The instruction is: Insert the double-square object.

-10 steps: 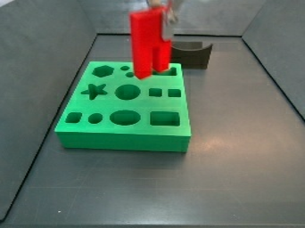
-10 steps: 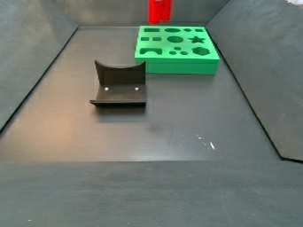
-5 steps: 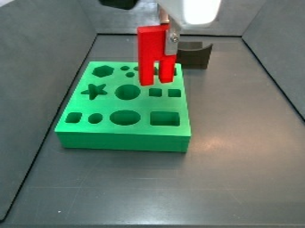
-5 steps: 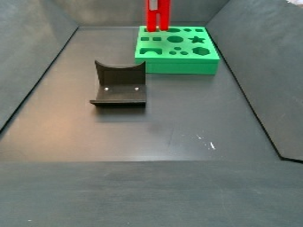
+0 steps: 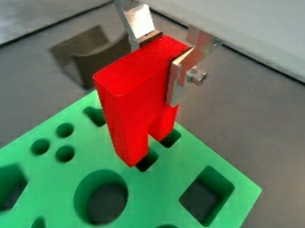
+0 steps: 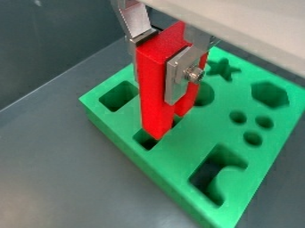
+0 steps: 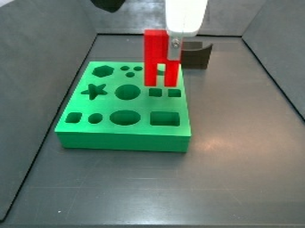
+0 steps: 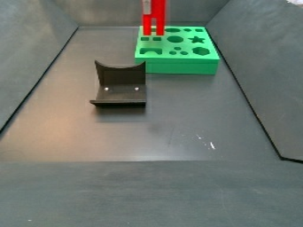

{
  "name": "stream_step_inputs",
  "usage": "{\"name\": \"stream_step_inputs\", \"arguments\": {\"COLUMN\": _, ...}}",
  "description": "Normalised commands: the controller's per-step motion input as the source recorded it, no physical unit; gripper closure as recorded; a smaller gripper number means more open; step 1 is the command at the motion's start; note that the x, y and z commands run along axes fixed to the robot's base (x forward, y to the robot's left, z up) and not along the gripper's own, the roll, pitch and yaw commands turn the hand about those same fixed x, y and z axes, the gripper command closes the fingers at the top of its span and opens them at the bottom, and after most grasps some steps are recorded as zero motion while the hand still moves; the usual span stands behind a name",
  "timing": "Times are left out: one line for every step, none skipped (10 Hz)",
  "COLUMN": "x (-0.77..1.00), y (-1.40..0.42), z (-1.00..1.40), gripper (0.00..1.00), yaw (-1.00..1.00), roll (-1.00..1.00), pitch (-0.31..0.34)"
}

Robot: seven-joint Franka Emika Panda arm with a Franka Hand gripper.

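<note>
The bright red double-square object (image 5: 137, 102) stands upright between my fingers. My gripper (image 5: 167, 55) is shut on its upper part. Its two bars reach down towards the matching holes near a corner of the green block (image 5: 244, 191); the lower ends hang just above the holes. It also shows in a wrist view (image 6: 158, 85) over the green block (image 6: 256, 183). In both side views the red piece (image 7: 160, 61) (image 8: 154, 18) is held above the green block (image 7: 125, 134) (image 8: 178, 62), with the gripper (image 7: 173, 40) above it.
The dark grey curved block (image 8: 119, 84) stands on the dark floor apart from the green block, also in a side view (image 7: 197, 53) and a wrist view (image 5: 86, 49). The green block has several other shaped holes, a star (image 7: 96, 90) among them. Grey walls ring the floor.
The gripper has moved down with the red piece, bringing its lower ends closer to the holes, still above the green block.
</note>
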Motion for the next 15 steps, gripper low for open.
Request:
{"name": "stream_step_inputs", "arguments": {"x": 0.27, "y": 0.01, "z": 0.0, "gripper": 1.0, "yaw": -0.33, "roll": 0.0, "pitch": 0.027}}
{"name": "stream_step_inputs", "arguments": {"x": -0.04, "y": 0.0, "z": -0.11, "gripper": 1.0, "yaw": 0.0, "roll": 0.04, "pitch": -0.001}}
{"name": "stream_step_inputs", "arguments": {"x": 0.0, "y": 0.0, "z": -0.37, "gripper": 1.0, "yaw": 0.0, "roll": 0.01, "pitch": -0.014}}
{"name": "stream_step_inputs", "arguments": {"x": -0.05, "y": 0.0, "z": -0.25, "gripper": 1.0, "yaw": 0.0, "roll": 0.0, "pitch": -0.053}}
{"name": "stream_step_inputs", "arguments": {"x": -0.21, "y": 0.0, "z": -0.07, "gripper": 1.0, "yaw": 0.0, "roll": -0.01, "pitch": -0.1}}
{"name": "stream_step_inputs", "arguments": {"x": -0.1, "y": 0.0, "z": -0.03, "gripper": 1.0, "yaw": 0.0, "roll": -0.03, "pitch": -0.057}}
{"name": "stream_step_inputs", "arguments": {"x": -0.03, "y": 0.0, "z": -0.1, "gripper": 1.0, "yaw": 0.0, "roll": -0.03, "pitch": -0.059}}
{"name": "stream_step_inputs", "arguments": {"x": 0.0, "y": -0.03, "z": -0.11, "gripper": 1.0, "yaw": -0.1, "roll": -0.02, "pitch": -0.09}}
{"name": "stream_step_inputs", "arguments": {"x": 0.0, "y": 0.0, "z": -0.09, "gripper": 1.0, "yaw": -0.02, "roll": -0.02, "pitch": -0.054}}
{"name": "stream_step_inputs", "arguments": {"x": 0.0, "y": 0.0, "z": -0.09, "gripper": 1.0, "yaw": 0.0, "roll": -0.04, "pitch": -0.033}}
{"name": "stream_step_inputs", "arguments": {"x": 0.03, "y": 0.0, "z": -0.07, "gripper": 1.0, "yaw": 0.0, "roll": -0.02, "pitch": 0.0}}
{"name": "stream_step_inputs", "arguments": {"x": 0.05, "y": -0.03, "z": -0.05, "gripper": 1.0, "yaw": 0.0, "roll": 0.0, "pitch": 0.0}}
{"name": "stream_step_inputs", "arguments": {"x": 0.06, "y": -0.03, "z": -0.03, "gripper": 1.0, "yaw": 0.0, "roll": 0.0, "pitch": 0.0}}
{"name": "stream_step_inputs", "arguments": {"x": 0.0, "y": -0.01, "z": 0.0, "gripper": 1.0, "yaw": 0.0, "roll": 0.0, "pitch": 0.004}}
{"name": "stream_step_inputs", "arguments": {"x": -0.06, "y": 0.0, "z": 0.0, "gripper": 1.0, "yaw": 0.0, "roll": 0.0, "pitch": -0.006}}
